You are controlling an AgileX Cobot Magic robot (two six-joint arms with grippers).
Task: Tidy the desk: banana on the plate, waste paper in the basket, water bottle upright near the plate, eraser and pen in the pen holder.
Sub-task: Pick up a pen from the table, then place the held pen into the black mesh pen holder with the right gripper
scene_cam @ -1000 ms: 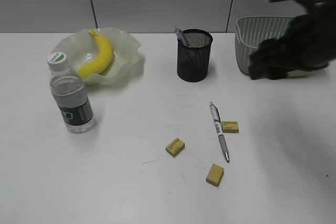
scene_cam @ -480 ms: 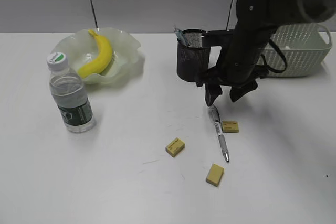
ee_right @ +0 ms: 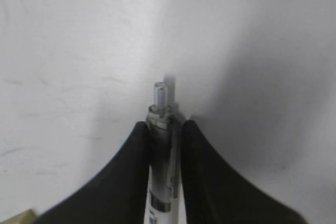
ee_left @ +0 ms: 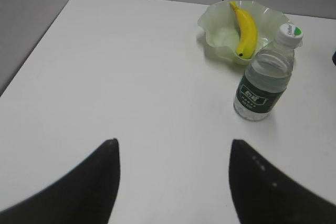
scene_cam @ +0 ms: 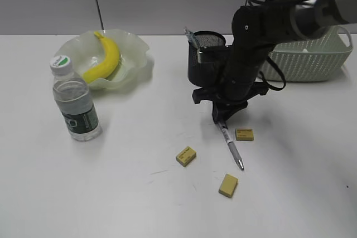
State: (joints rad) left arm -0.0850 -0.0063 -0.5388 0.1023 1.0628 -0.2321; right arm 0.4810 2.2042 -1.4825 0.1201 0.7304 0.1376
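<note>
Three erasers [scene_cam: 186, 155] lie near one pen [scene_cam: 231, 147] — its top hidden between the right gripper's [ee_right: 163, 145] closed fingers — left gripper [ee_left: 173, 177] spread wide, empty.

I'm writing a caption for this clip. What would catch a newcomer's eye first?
The black right gripper at mid-desk, its fingers either side of the pen, with three yellow erasers scattered round it. Next, the bright banana lying in the green plate at back left.

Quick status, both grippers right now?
Left gripper: open, holding nothing.
Right gripper: jaws shut on the silver-grey ballpoint pen, which is lying on the white desk.
</note>
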